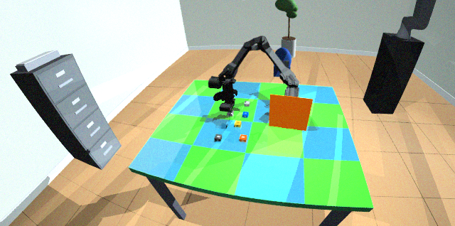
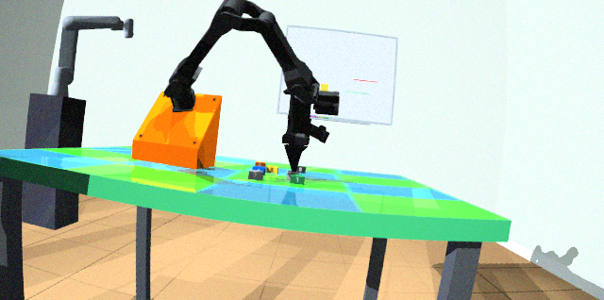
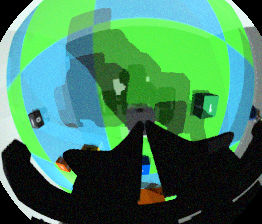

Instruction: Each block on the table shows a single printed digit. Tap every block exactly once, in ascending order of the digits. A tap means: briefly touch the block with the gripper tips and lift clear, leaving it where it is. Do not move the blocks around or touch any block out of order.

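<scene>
While arm (image 1: 249, 50) is arching over desk (image 1: 270, 180): end effector (image 2: 296, 169) is pointing straight down, tips hanging low among the blocks.
End effector state: fingers are pressing together into one point and pinching nothing.
Pale block (image 1: 230, 114): is sitting right at the tips; in the wrist view it is showing grey just past the point. Cannot tell whether the two are touching.
Green block (image 3: 206, 103): is lying near the tips, to one side and apart from them. In the exterior view it is sitting just in front of the tips.
White block (image 1: 247, 103): is sitting beside the end effector, toward the orange stand (image 1: 289, 112).
Blue block (image 1: 245, 114): is sitting just in front of the white one.
Yellow block (image 1: 237, 124): is lying next down the line, on a blue square.
Orange block (image 1: 243, 138) and dark block (image 1: 217, 137): are lying side by side, nearest the front edge and well apart from the tips.
Digits: are showing too small to read in every view.
Arm base: is standing behind the orange stand.
</scene>
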`<state>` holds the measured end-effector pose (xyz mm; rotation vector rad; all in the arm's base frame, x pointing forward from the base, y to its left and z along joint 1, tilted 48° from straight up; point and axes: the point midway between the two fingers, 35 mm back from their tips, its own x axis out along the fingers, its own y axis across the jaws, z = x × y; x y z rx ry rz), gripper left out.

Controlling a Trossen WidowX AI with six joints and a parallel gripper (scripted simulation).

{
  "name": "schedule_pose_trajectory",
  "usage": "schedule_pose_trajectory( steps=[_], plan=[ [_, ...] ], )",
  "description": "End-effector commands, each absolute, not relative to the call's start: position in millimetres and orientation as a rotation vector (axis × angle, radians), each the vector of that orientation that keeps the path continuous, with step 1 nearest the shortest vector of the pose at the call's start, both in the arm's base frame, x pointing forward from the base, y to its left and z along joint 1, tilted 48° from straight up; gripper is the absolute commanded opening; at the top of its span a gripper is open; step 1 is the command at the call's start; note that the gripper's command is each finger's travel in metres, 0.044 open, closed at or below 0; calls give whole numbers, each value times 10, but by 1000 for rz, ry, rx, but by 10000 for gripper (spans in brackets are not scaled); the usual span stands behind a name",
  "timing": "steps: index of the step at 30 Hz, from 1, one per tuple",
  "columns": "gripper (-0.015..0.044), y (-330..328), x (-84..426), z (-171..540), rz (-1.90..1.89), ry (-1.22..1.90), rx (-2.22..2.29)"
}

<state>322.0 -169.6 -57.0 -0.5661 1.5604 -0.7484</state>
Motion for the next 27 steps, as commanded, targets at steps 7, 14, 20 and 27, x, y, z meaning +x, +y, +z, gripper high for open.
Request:
schedule_pose_trajectory(
  steps=[7, 14, 20, 27],
  plan=[
    [20, -1491, 3232, -392, -748, 1570, -571],
    [20, -894, 3345, 147, -745, 1570, -568],
    [20, -785, 3336, 53, -738, 1570, -564],
    [20, 130, 2970, -757, -708, 1574, -547]
  ],
)
